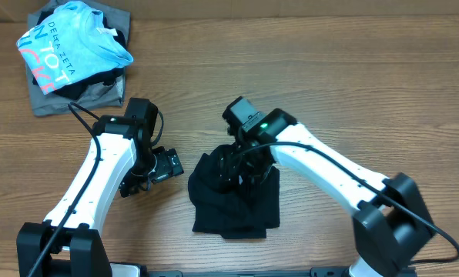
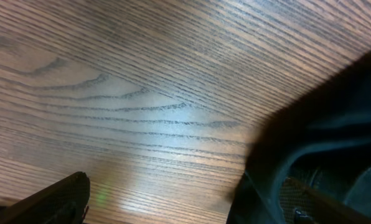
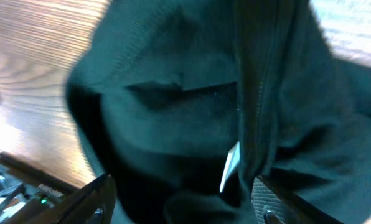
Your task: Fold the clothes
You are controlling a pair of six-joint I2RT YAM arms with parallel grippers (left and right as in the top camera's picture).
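Black garment (image 3: 173, 112) nearest: soft, limp, light, bunches easily; best gripped at folded edge. Right end effector (image 3: 182, 193) spread wide over it, nothing clamped. Left end effector (image 2: 185, 204) released beside hem.

Both arms are white with black joints. A thin black cable runs along the left arm (image 1: 91, 181) and the right arm (image 1: 330, 173). A small green light (image 1: 265, 125) glows on the right one. The left gripper (image 1: 159, 168) and right gripper (image 1: 241, 165) are black.
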